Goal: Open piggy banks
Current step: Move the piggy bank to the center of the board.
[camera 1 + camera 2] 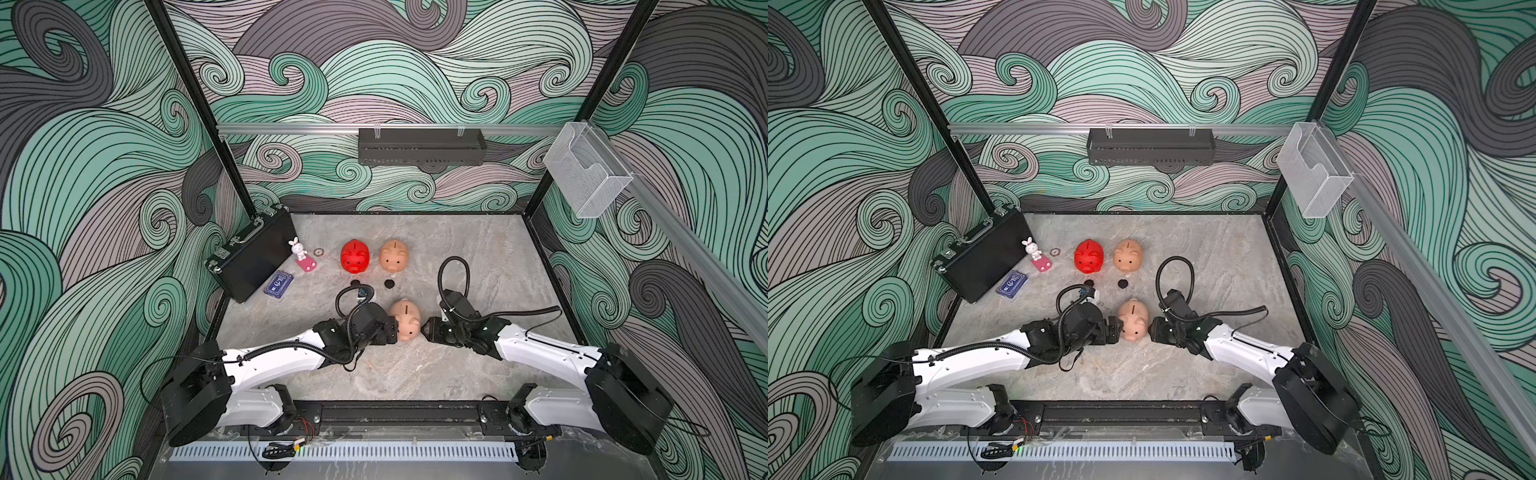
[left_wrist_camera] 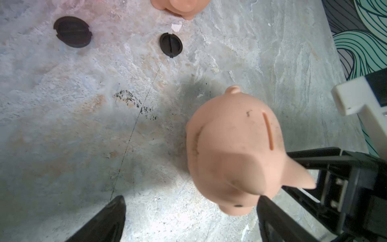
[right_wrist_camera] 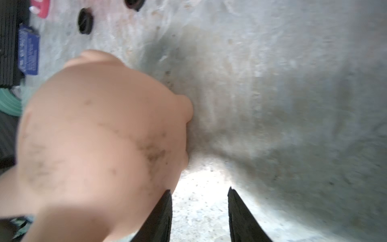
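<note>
Piggy banks: two black plugs [image 2: 72, 31] [image 2: 171, 44] out; we judge near peach pig [image 1: 406, 319] left. Left pincer [image 2: 191, 211] wide, empty; right pincer [image 3: 200, 206] half-open, empty.

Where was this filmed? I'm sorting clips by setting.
Probably a robot test cell, not a home: printed swirl-pattern walls on a black frame, a stone-look table, and two arms bolted to a base rail, working on piggy banks.

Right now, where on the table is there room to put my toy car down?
The right side of the table, beyond the far pink pig, is bare. So is the near strip in front of the arms. It's crowded on the left by the black case, rabbit and red pig.
</note>
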`<action>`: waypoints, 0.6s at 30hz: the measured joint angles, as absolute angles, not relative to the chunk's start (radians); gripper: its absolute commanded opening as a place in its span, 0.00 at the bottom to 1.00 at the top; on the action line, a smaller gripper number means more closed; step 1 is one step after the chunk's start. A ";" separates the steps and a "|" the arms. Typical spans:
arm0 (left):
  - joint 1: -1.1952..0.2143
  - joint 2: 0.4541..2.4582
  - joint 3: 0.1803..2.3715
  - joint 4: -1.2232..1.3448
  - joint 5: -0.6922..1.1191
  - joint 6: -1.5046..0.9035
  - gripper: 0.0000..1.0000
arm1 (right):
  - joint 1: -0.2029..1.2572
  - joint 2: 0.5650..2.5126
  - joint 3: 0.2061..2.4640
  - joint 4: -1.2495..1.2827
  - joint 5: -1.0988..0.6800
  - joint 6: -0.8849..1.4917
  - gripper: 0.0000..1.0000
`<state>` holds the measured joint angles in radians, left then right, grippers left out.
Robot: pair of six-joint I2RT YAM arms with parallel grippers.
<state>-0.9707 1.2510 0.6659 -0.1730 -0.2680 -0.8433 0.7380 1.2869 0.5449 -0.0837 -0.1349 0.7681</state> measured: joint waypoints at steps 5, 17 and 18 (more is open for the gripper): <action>-0.965 1.255 0.696 -0.220 -0.276 -0.819 0.98 | 0.740 1.244 0.537 -0.072 -0.127 0.741 0.46; -0.964 1.369 1.016 -0.492 -0.226 -0.661 0.98 | 0.604 0.991 0.559 -0.358 -0.156 0.591 0.53; -0.964 1.389 1.042 -0.517 -0.221 -0.654 0.98 | 0.583 0.974 0.571 -0.392 -0.178 0.580 0.55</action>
<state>-0.9642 1.3888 1.0424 -0.5175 -0.2211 -0.6540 0.5831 0.9741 0.5709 -0.3920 -0.1783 0.5804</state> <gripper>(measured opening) 0.982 0.529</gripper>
